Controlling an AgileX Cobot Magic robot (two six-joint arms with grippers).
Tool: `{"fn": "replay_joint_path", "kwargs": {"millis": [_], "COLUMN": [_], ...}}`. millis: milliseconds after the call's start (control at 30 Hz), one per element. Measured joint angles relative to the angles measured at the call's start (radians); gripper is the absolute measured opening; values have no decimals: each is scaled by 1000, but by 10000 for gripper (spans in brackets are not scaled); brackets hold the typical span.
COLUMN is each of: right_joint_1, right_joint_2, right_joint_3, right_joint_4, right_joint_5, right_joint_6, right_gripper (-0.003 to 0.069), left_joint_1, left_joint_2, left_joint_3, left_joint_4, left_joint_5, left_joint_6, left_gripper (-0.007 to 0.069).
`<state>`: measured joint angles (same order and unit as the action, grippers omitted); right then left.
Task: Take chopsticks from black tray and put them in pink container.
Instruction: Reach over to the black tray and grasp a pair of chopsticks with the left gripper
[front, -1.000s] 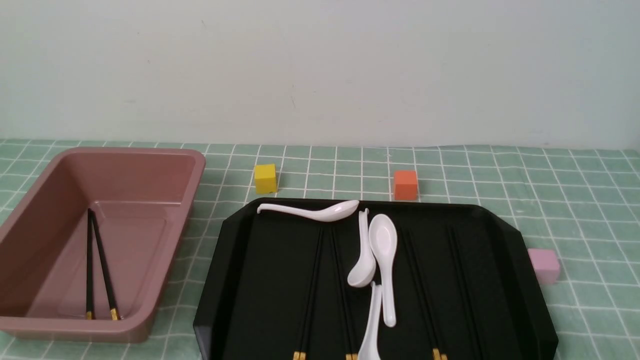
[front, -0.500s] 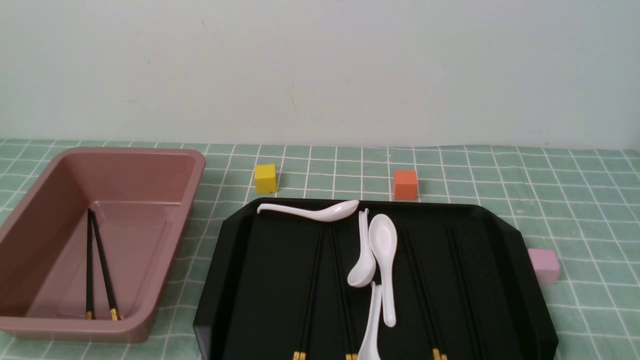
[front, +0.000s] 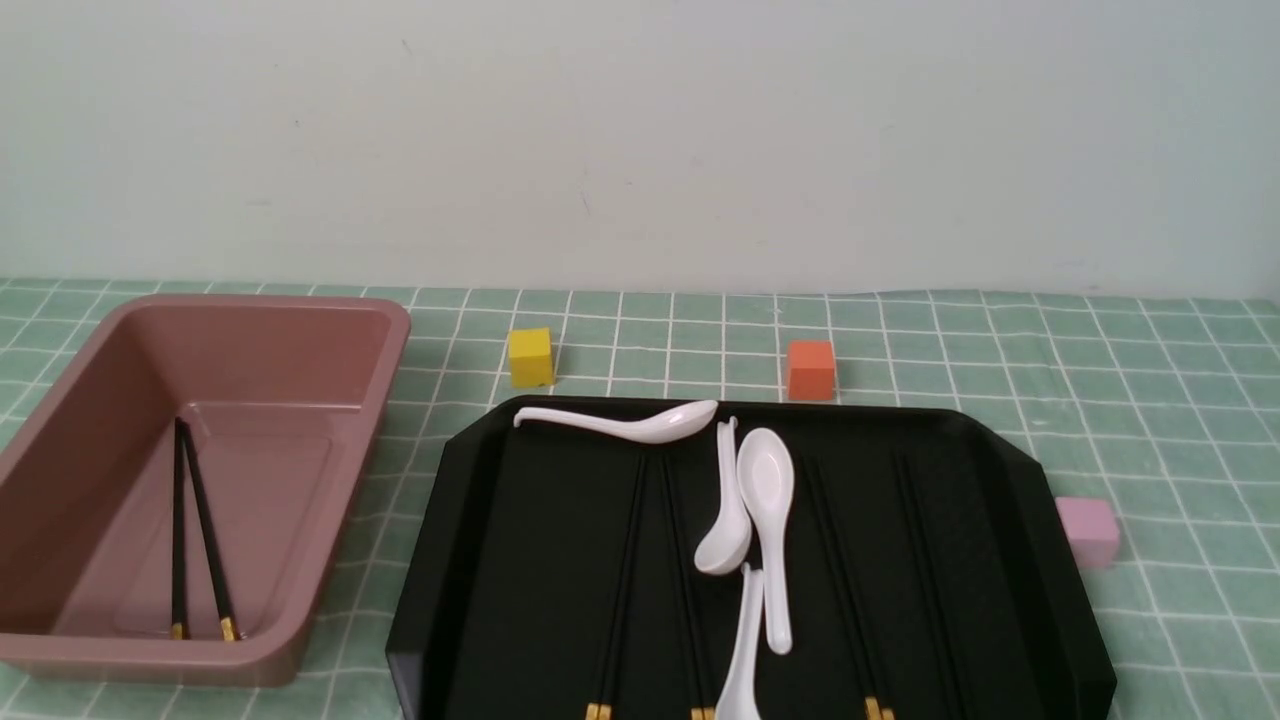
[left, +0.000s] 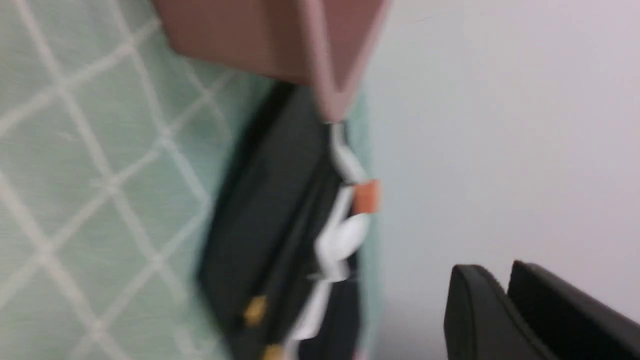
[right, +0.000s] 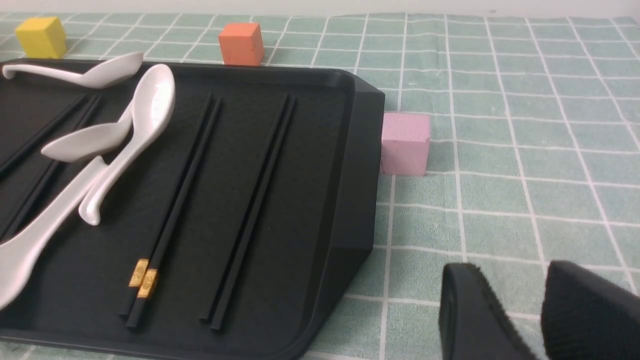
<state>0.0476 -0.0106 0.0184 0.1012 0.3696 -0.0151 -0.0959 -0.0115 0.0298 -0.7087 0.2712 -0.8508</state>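
Observation:
The pink container (front: 250, 340) stands at the left with two chopsticks (front: 195, 540) lying inside it. On the black tray (front: 1010, 470) more chopsticks (front: 625, 560) lie lengthwise, and one gold-ended pair (right: 175, 200) shows in the right wrist view. No arm appears in the front view. The blurred left wrist view shows my left gripper (left: 492, 270) in the air beside the pink container (left: 280, 35), with a narrow gap at its tips and nothing in it. My right gripper (right: 510, 270) is open and empty over the cloth, off the tray's right corner (right: 360, 200).
Several white spoons (front: 765, 500) lie across the tray's middle, some over the chopsticks. A yellow cube (front: 530, 357) and an orange cube (front: 810, 370) sit behind the tray. A pale pink cube (front: 1087, 530) touches its right edge. A green checked cloth (front: 1150, 400) covers the table.

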Motion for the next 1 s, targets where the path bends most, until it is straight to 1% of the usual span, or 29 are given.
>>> {"fn": "replay_joint_path", "kwargs": {"millis": [100, 167, 267, 300, 333, 367, 400, 433, 467, 533, 567, 633, 733, 800, 867, 933, 967, 1000], "right_joint_1": [0, 0, 0, 0, 0, 0, 0, 0, 0, 0, 0, 0, 0, 0, 0, 0, 0, 0], "right_joint_2": [0, 0, 0, 0, 0, 0, 0, 0, 0, 0, 0, 0, 0, 0, 0, 0, 0, 0], "right_joint_3": [0, 0, 0, 0, 0, 0, 0, 0, 0, 0, 0, 0, 0, 0, 0, 0, 0, 0], "right_joint_4": [0, 0, 0, 0, 0, 0, 0, 0, 0, 0, 0, 0, 0, 0, 0, 0, 0, 0], "right_joint_5": [0, 0, 0, 0, 0, 0, 0, 0, 0, 0, 0, 0, 0, 0, 0, 0, 0, 0], "right_joint_6": [0, 0, 0, 0, 0, 0, 0, 0, 0, 0, 0, 0, 0, 0, 0, 0, 0, 0], "right_gripper": [240, 240, 240, 240, 240, 240, 240, 240, 240, 240, 240, 240, 240, 240, 240, 240, 240, 240], "left_joint_1": [0, 0, 0, 0, 0, 0, 0, 0, 0, 0, 0, 0, -12, -68, -157, -294, -327, -338], "left_joint_2": [0, 0, 9, 17, 70, 129, 233, 285, 394, 569, 628, 837, 1065, 1185, 1268, 1358, 1390, 1398], "left_joint_3": [-4, -34, -182, -193, -284, -340, -403, -443, -490, -575, -591, -675, -748, -790, -824, -885, -902, -914], "left_joint_4": [-38, -39, -4, 5, 44, 76, 116, 144, 187, 252, 273, 325, 312, 293, 294, 330, 354, 360], "left_joint_5": [-88, -83, -12, -5, 56, 119, 240, 301, 432, 616, 669, 816, 853, 830, 787, 732, 716, 712], "left_joint_6": [-2, 10, 108, 115, 161, 178, 188, 195, 209, 263, 279, 389, 487, 516, 511, 445, 420, 403], "left_gripper": [104, 81, -13, -13, -13, -13, -13, -13, -13, -13, -13, -13, -13, -13, -13, -13, -13, -13]}}
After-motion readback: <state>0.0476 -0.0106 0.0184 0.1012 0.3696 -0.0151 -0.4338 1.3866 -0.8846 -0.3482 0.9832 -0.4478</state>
